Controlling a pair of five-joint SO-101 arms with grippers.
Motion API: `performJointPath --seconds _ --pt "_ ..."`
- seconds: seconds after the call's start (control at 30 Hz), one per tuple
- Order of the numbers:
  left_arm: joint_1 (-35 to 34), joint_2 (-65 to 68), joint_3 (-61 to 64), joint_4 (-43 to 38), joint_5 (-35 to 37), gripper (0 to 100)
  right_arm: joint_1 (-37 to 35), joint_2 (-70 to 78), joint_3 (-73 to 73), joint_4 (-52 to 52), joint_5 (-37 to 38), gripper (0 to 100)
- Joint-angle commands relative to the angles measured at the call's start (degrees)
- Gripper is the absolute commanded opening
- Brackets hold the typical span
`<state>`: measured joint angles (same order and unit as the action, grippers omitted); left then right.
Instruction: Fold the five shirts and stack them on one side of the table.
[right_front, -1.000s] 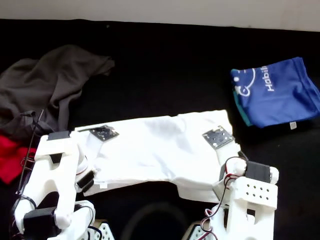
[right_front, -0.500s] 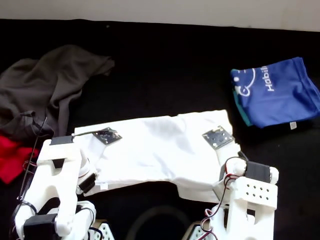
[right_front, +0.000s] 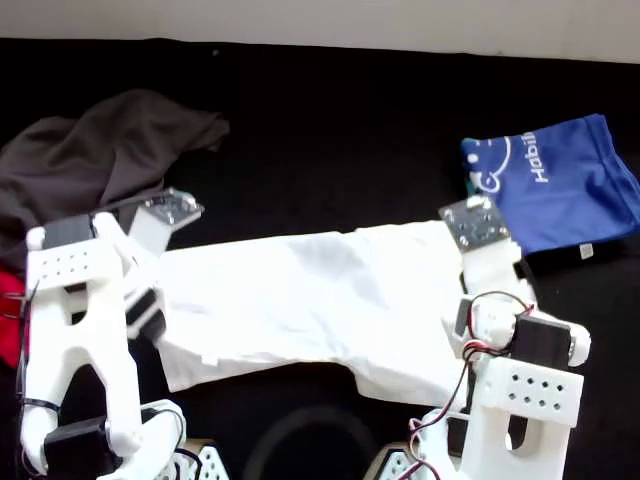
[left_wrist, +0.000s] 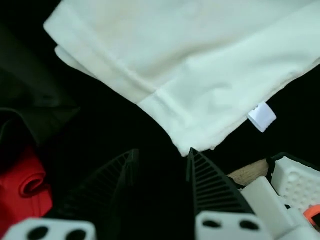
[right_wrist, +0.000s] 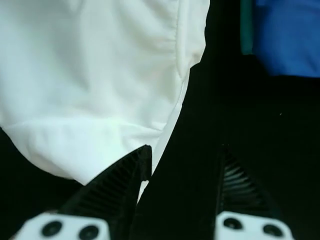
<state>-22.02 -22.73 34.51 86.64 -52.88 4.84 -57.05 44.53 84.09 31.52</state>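
Observation:
A white shirt (right_front: 310, 300) lies spread flat across the middle of the black table. My left gripper (left_wrist: 162, 160) is open and empty just off the shirt's left hem (left_wrist: 170, 65), near a small white tag (left_wrist: 261, 116). My right gripper (right_wrist: 182, 155) is also open and empty, over bare table beside the shirt's right edge (right_wrist: 90, 75). A folded blue shirt (right_front: 550, 185) lies at the far right on top of a teal one (right_wrist: 246, 30). A dark grey shirt (right_front: 100, 165) is crumpled at the far left, with a red shirt (right_front: 8, 320) beside it.
The left arm (right_front: 75, 300) stands between the white shirt and the grey and red heap. The right arm (right_front: 520, 370) stands below the blue shirt. Bare black table (right_front: 340, 150) lies behind the white shirt up to the pale back wall.
Both arms have lifted off the white shirt and swung outward, the left toward the grey heap, the right toward the blue shirt. The white shirt stays spread flat.

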Motion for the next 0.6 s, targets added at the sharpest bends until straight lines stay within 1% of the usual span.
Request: performJointPath --seconds 0.0,0.1,0.13,0.17,0.2,0.23,0.27,0.3,0.43,0.5,0.57 --pt "-0.40 -0.31 -6.46 2.64 -0.70 17 -4.09 -0.22 -5.23 -0.84 -2.55 20.9" --pt "-0.31 -0.22 -7.25 2.29 -0.62 17 -6.81 -0.04 -4.97 -3.82 -4.66 20.8" --pt "0.13 -0.13 -7.08 1.58 -0.35 15 -7.43 0.66 -4.26 -5.49 -5.54 19.5" --pt "1.19 -0.13 -6.29 0.44 -0.26 10 -7.78 1.98 -3.56 -7.16 -6.51 15.9" --pt "2.42 -0.13 -4.88 -1.23 0.70 3 -8.48 4.09 -3.21 -9.01 -7.21 9.9" --pt "3.82 -0.13 -3.38 -3.25 2.73 0 -9.10 6.64 -3.12 -10.68 -7.74 2.5" --pt "5.49 -0.13 -1.63 -5.27 4.84 3 -9.63 9.63 -3.21 -12.26 -8.00 0.0" --pt "7.08 -0.13 0.13 -7.30 6.33 1 -10.15 12.88 -3.30 -13.49 -8.09 2.7" --pt "13.93 0.04 7.34 -17.05 11.08 1 -12.18 26.59 -6.55 -20.26 -8.18 0.7" --pt "14.99 2.24 9.01 -22.77 13.89 1 -12.18 33.71 -8.66 -23.43 -8.70 0.8" --pt "14.81 7.34 8.22 -26.90 15.74 1 -12.00 40.40 -11.82 -25.45 -11.87 0.8"
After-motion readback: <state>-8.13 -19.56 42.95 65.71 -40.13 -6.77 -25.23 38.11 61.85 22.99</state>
